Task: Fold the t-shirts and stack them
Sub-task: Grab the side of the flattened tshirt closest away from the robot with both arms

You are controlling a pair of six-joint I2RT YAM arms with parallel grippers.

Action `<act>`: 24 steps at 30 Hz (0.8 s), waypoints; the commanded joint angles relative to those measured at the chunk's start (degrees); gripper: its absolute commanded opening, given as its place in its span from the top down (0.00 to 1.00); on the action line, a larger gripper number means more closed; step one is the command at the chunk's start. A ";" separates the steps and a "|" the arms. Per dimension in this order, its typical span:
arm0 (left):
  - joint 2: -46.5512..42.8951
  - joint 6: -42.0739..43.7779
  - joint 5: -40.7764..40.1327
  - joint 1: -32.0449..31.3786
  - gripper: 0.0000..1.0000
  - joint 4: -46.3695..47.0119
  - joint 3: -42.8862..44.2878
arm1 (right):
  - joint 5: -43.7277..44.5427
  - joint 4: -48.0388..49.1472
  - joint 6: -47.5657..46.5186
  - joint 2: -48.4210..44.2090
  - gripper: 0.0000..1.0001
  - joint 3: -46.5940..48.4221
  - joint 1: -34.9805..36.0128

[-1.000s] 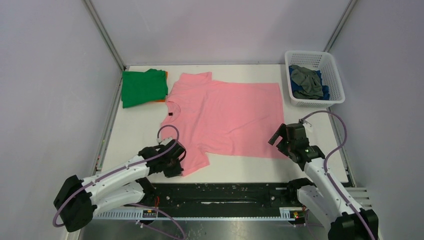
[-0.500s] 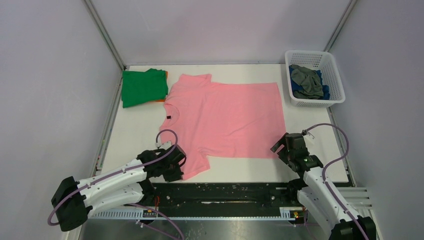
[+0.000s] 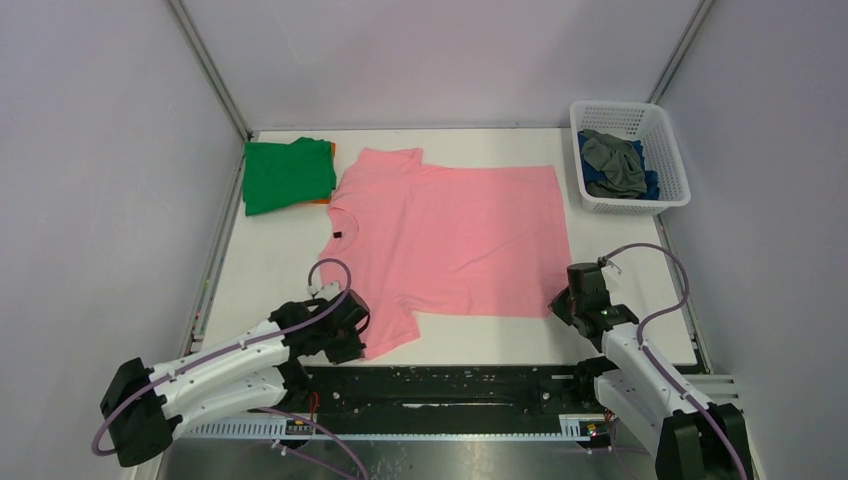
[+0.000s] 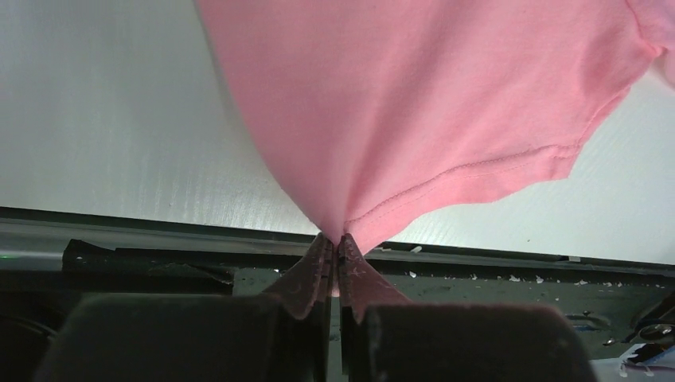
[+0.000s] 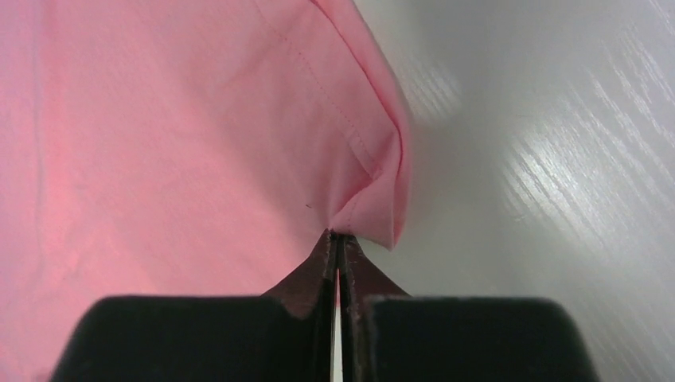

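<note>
Now our right gripper, wide a second ago, nips the pink t-shirt at lower right, our left gripper its sleeve: we can likely fold.

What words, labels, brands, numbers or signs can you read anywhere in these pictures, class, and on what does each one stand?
No text can be read in any view.
Dark tag at the collar of the pink t-shirt: too small to read.
Green t-shirt and white basket: no lettering shows.
</note>
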 commanded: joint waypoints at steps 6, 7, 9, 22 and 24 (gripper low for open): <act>-7.83 -4.15 2.37 -0.80 1.00 -5.36 -1.27 | -4.79 -14.93 -1.91 -9.39 1.00 1.16 -0.05; -9.07 -4.74 2.71 -1.13 1.00 -6.41 -1.42 | -5.88 -16.92 -1.72 -11.93 1.00 1.23 -0.06; -11.32 -5.93 2.68 -1.76 1.00 -8.60 -1.45 | -8.13 -20.68 -0.98 -15.59 1.00 1.28 0.00; -4.87 4.34 4.51 -1.81 1.00 11.36 3.76 | -10.49 -19.14 -1.56 -16.02 1.00 4.06 -0.01; -0.55 7.02 1.87 -1.34 1.00 12.19 7.64 | -11.16 -16.44 -1.96 -13.41 1.00 5.21 -0.01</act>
